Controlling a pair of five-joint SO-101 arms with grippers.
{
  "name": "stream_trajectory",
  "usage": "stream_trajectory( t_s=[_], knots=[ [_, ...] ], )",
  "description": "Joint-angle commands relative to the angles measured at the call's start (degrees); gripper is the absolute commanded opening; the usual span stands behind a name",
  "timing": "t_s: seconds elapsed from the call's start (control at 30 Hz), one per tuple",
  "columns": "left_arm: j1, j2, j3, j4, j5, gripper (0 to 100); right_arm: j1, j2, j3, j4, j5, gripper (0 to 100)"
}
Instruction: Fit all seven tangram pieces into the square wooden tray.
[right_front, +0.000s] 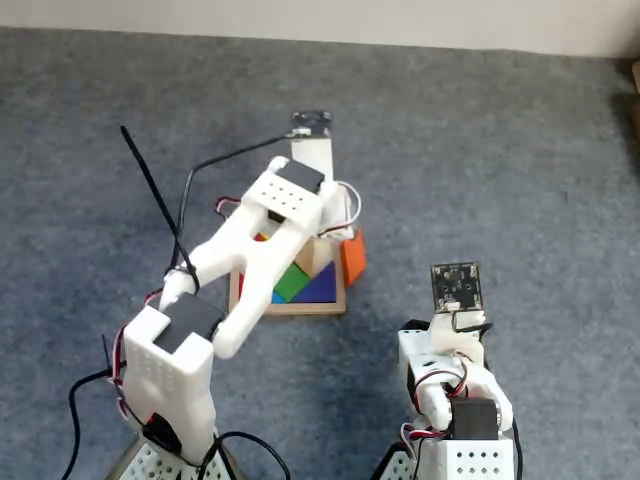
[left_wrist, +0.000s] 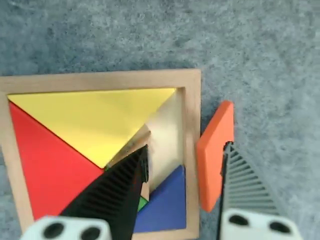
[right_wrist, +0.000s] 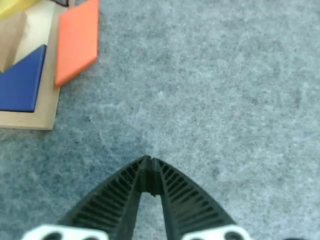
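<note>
we take the square wooden tray (left_wrist: 100, 80) as our marker. inside it we see a yellow triangle (left_wrist: 100, 120) along one rim, a red triangle (left_wrist: 45, 170) edge to edge with it, a blue triangle (left_wrist: 165, 200) in a corner and a sliver of green piece (left_wrist: 142, 203) next to the blue. between the yellow and the blue lies a pale wood-coloured patch (left_wrist: 167, 135). we cannot tell whether all of it is bare tray floor or part of it is an unpainted piece.

the orange piece (left_wrist: 215, 150) is outside the tray, tilted and leaning on the outer side of the rim nearest that pale patch. we judge it is the piece being worked on, and it is not yet seated.

the left gripper (left_wrist: 186, 148) hangs over that same rim with its jaws spread wide. one finger is inside the tray above the pale patch and the other is against the outer face of the orange piece. the rim and the piece both sit between them, so nothing is clamped. this stance looks suited to nudging or tipping the piece inward over the rim.

the right gripper (right_wrist: 150, 172) is well apart from the tray, over the grey carpet (right_wrist: 225, 75), with its jaws closed together and holding nothing. we read it as parked out of the way.
</note>
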Motion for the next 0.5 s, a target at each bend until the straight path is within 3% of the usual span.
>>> stream_trajectory(
  t_s=[0.0,0.17,0.47],
  knots=[
    [4.4,-1.4,-1.5,1.7,-1.4,24,0.6,-0.7,5.4,0.4,-0.3,0.8],
    [6.6,-0.7,-1.5,1.2,-6.4,24,0.6,-0.7,5.4,0.4,-0.3,0.8],
    [3.0,1.5,-1.5,1.6,-8.4,23,0.6,-0.7,5.4,0.4,-0.3,0.8]
  ],
)
